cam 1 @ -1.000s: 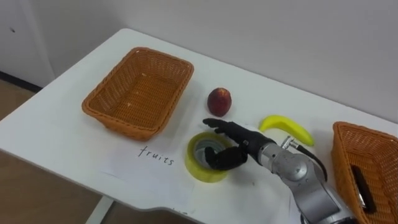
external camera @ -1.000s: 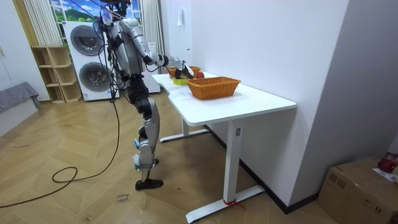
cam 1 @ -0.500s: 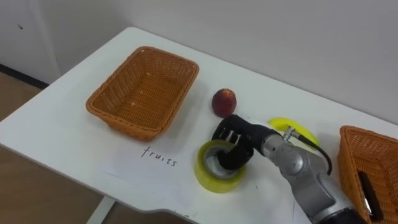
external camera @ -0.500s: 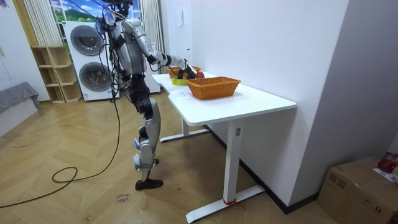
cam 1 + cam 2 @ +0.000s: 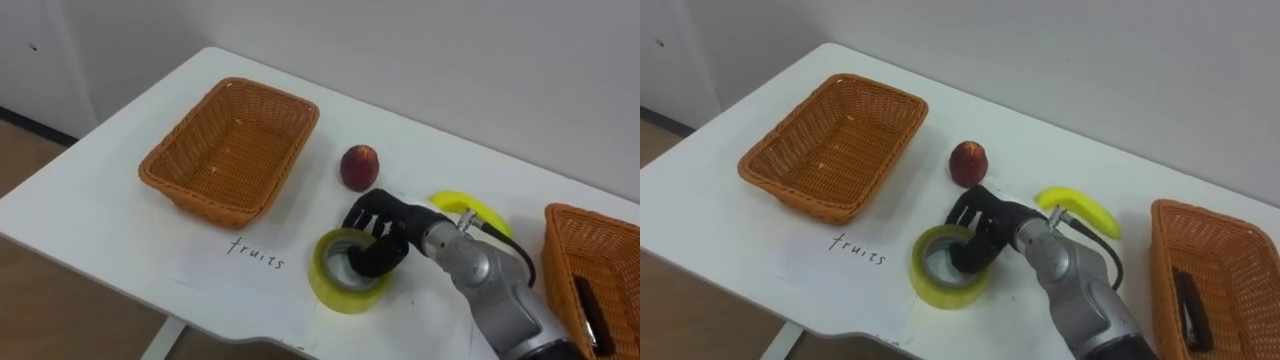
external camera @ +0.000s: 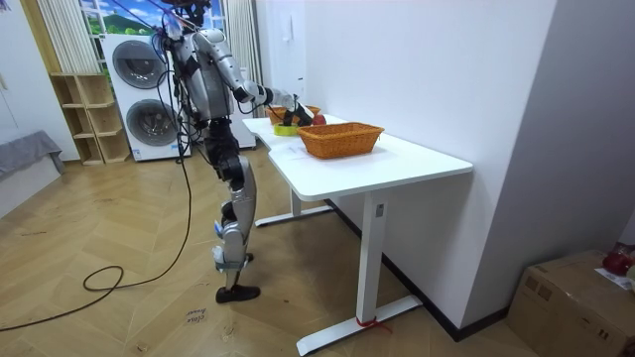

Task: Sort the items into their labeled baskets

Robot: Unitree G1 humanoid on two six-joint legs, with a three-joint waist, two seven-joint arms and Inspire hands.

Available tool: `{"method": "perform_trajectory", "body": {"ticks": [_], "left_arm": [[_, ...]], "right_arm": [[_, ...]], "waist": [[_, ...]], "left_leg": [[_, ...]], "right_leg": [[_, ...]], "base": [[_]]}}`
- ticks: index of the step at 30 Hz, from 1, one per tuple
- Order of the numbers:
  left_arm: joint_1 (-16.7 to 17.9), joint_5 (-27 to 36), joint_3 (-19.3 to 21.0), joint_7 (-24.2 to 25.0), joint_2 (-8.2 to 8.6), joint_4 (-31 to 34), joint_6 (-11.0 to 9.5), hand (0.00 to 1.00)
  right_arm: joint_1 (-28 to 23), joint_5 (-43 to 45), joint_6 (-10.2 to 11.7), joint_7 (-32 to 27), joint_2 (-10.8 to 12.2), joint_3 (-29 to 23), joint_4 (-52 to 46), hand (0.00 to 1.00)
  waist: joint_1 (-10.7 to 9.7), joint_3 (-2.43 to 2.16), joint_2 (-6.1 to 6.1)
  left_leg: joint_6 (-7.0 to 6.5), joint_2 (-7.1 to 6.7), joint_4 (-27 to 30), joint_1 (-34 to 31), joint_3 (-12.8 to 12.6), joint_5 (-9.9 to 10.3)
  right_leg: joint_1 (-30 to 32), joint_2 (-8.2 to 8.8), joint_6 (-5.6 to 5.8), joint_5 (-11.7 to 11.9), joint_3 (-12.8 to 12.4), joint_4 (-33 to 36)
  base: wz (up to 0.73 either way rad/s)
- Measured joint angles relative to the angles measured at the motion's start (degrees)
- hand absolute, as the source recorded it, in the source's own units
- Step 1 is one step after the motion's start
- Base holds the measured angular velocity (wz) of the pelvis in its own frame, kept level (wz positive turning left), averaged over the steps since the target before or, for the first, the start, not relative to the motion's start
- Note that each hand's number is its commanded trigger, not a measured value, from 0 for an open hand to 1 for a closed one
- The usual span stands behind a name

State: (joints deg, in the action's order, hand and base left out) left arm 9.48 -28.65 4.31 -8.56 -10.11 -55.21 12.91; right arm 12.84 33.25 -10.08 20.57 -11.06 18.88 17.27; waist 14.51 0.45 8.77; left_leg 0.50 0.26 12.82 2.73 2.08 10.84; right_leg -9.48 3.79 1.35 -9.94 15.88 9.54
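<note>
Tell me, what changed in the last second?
The right robot hand, open over the yellow roll of tape a second ago, has curled its fingers round the roll's rim. The roll slid a little toward the robot; the red round fruit, yellow banana and both orange wicker baskets stayed put.

Your right arm comes into the eye views from about 4 o'clock and reaches toward 10 o'clock, with the forearm nearly straight and the wrist dipped a little. Your right hand (image 5: pixel 378 228) is palm-down, its dark fingers (image 5: pixel 362 214) curled over and the thumb tucked under, clamped on the rim of the yellow tape roll (image 5: pixel 333 292) at the roll's 2 o'clock side. In the room view you stand upright with that arm held out forward, sloping slightly down from the shoulder.
</note>
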Motion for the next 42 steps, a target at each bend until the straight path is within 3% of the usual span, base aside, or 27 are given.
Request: {"method": "perform_trajectory", "body": {"ticks": [10, 17, 22, 26, 35, 42], "left_arm": [[0.1, 0.4, 0.0, 0.1, 0.13, 0.3, -0.9, 0.0], [0.1, 0.4, 0.1, -1.7, 0.42, 0.5, -2.9, 0.0], [0.6, 0.5, 1.4, -2.7, 0.55, 0.0, -4.6, 0.0], [2.8, 1.0, 1.7, -3.5, 1.02, -0.2, -5.8, 0.0], [5.4, 2.1, 1.5, -3.8, 1.77, -0.5, -7.2, 0.0], [8.0, 2.1, 1.7, -3.3, 1.9, -0.9, -7.0, 0.0]], "right_arm": [[-2.0, -2.0, 0.6, -1.0, 0.1, -2.2, -2.6, 1.0], [-6.1, -4.1, 0.9, -0.4, -0.3, -3.9, -7.7, 1.0], [-9.9, -5.7, 1.3, -0.5, -0.4, -7.3, -11.0, 1.0], [-10.9, -6.2, 2.2, -1.5, -0.5, -10.3, -14.5, 1.0], [-11.5, -15.1, 3.2, -6.3, -1.0, -15.9, -17.8, 1.0], [-11.7, -20.0, 3.2, -9.7, -1.1, -18.6, -19.0, 1.0]], "waist": [[-0.3, 0.11, -0.76], [-2.1, 0.22, -1.7], [-3.8, -0.16, -2.45], [-5.3, -0.18, -3.33], [-8.2, -0.26, -3.29], [-8.9, -0.43, -3.11]], "left_leg": [[-0.01, -0.01, 0.1, -1.2, -0.1, 0.0], [-0.18, -0.02, 0.6, -1.3, -0.7, 0.1], [-0.27, 0.03, 0.3, -0.6, -1.9, 0.1], [-0.3, 0.25, -0.4, 0.3, -3.3, 0.1], [-0.32, 0.3, -0.7, 1.0, -3.9, 0.1], [-0.34, 0.35, -1.3, 1.4, -4.5, 0.1]], "right_leg": [[1.3, 0.02, 0.0, 0.0, -0.1, 0.1], [1.4, 0.12, 0.13, 0.1, -0.5, 0.1], [1.5, 0.17, 0.3, 0.2, -2.0, 0.2], [1.4, 0.13, 0.32, 0.2, -3.2, 0.2], [1.2, 0.08, 0.41, 0.3, -4.1, 0.3], [1.3, 0.06, 0.41, 0.3, -4.8, 0.2]], "base": [[0.0], [-0.03], [-0.12], [-0.18], [-0.04], [-0.04]]}}
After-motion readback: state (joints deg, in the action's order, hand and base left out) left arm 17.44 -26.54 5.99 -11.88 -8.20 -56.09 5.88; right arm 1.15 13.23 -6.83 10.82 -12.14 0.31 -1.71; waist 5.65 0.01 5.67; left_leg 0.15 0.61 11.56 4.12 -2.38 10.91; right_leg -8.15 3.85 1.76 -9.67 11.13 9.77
